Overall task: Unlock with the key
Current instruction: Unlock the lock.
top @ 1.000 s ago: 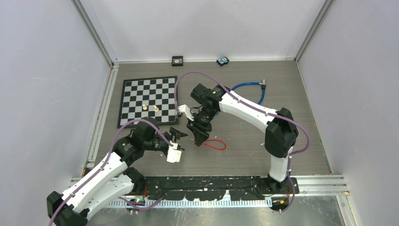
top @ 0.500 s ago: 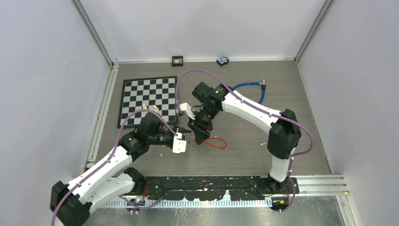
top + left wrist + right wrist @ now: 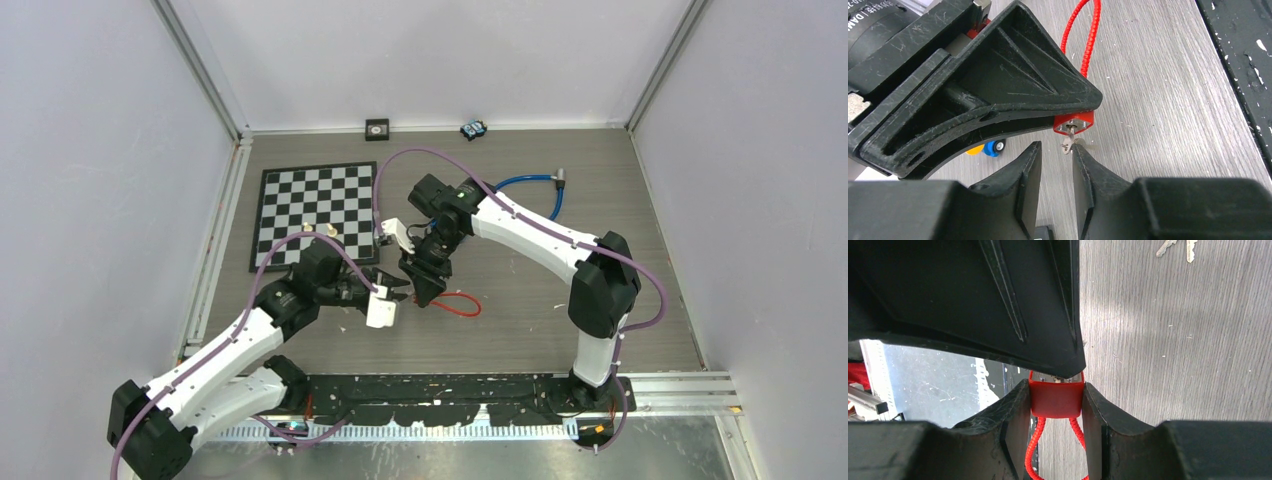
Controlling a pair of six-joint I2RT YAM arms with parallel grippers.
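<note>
Red plastic padlock body clamped between the right claw fingers well above the grey wood-grain table, largely hidden behind a black finger in the left wrist view, small silver key in its keyhole, left claw narrowly parted around the key's tip, contact unclear, white lettering on the arm housing cut off and unreadable

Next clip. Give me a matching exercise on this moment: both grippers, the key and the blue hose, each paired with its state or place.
Things:
1. right gripper
2. left gripper
3. key
4. blue hose

States or places:
a. open, tips just short of the key
b. lying on the far part of the table
c. shut on the red lock
d. silver, by the lock's metal end

Pairs: 1-c, 2-a, 3-d, 4-b
</note>
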